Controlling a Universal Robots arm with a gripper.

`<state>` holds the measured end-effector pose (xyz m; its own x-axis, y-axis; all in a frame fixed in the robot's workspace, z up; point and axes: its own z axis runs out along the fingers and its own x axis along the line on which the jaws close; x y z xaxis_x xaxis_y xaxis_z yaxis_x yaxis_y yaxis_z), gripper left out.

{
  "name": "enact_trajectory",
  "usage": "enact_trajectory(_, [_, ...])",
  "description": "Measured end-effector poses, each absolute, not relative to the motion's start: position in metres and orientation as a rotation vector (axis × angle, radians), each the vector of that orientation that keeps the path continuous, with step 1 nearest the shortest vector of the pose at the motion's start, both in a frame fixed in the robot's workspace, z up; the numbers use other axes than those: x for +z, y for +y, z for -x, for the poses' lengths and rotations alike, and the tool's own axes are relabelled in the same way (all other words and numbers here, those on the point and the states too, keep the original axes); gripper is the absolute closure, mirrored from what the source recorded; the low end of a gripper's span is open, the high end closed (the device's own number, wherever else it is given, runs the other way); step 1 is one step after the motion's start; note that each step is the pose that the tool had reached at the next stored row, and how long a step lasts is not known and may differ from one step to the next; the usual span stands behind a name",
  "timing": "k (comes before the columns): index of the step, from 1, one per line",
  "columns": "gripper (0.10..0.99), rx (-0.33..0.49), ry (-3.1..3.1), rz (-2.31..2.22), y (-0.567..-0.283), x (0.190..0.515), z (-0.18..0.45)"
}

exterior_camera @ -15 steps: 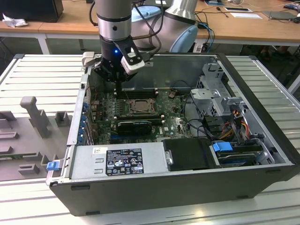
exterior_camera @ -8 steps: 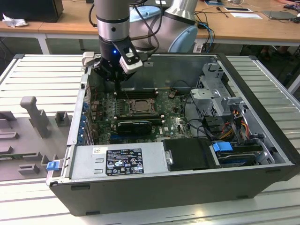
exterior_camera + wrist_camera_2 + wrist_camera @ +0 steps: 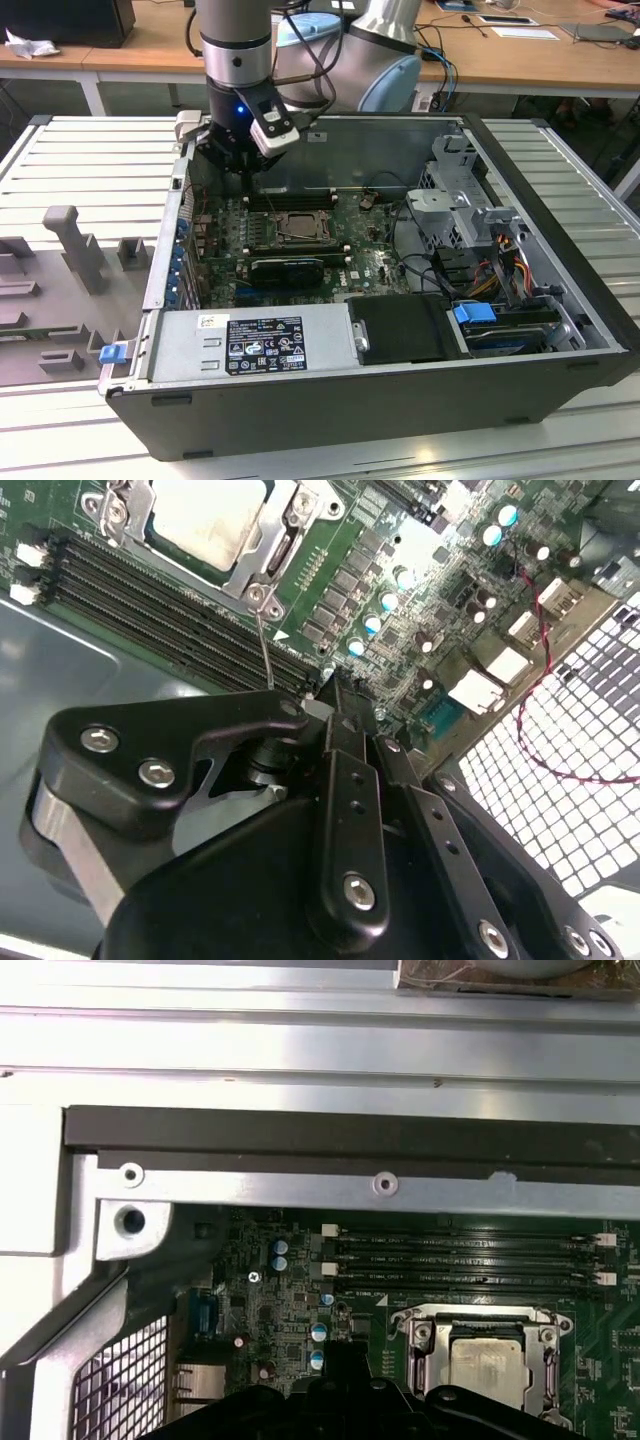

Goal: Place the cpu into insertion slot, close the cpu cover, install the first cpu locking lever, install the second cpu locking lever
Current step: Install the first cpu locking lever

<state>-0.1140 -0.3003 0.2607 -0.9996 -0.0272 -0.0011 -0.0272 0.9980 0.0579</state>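
Already seated: cpu (image 3: 487, 1363) under cpu cover (image 3: 415, 1326)

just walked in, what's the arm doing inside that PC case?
The arm's gripper hangs over the motherboard inside the open case, beside the memory slots. The cpu already sits in the insertion slot, with the cpu cover closed around it. A thin locking lever stands up near the socket corner in the second wrist view.

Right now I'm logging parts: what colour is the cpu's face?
Pale silvery-beige, seen through the cpu cover window; the cpu shows best in the first wrist view.
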Motion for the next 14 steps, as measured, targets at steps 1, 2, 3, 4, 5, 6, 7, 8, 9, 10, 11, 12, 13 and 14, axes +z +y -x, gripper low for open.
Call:
enact_trajectory(1, [0.980, 0.091, 3.140, 0.043, -0.299, 0.261, 0.114])
enact_trajectory(2, [0.980, 0.091, 3.139, 0.043, -0.298, 0.261, 0.114])
enact_trajectory(3, [0.980, 0.091, 3.139, 0.043, -0.297, 0.261, 0.114])
enact_trajectory(4, [0.980, 0.091, 3.140, 0.044, -0.296, 0.261, 0.113])
enact_trajectory(5, [0.980, 0.091, 3.140, 0.044, -0.295, 0.261, 0.111])
enact_trajectory(6, [0.980, 0.091, 3.140, 0.045, -0.294, 0.261, 0.110])
enact_trajectory(7, [0.980, 0.091, 3.140, 0.046, -0.292, 0.261, 0.108])
enact_trajectory(8, [0.980, 0.091, 3.140, 0.046, -0.292, 0.261, 0.107])
enact_trajectory(9, [0.980, 0.091, 3.140, 0.047, -0.292, 0.261, 0.104])
enact_trajectory(10, [0.980, 0.091, 3.140, 0.047, -0.292, 0.261, 0.103])
enact_trajectory(11, [0.980, 0.091, 3.140, 0.047, -0.292, 0.260, 0.100])
enact_trajectory(12, [0.980, 0.091, 3.140, 0.047, -0.292, 0.260, 0.097])
enact_trajectory(13, [0.980, 0.091, 3.140, 0.047, -0.292, 0.260, 0.095])
enact_trajectory(14, [0.980, 0.091, 3.140, 0.047, -0.292, 0.260, 0.093])
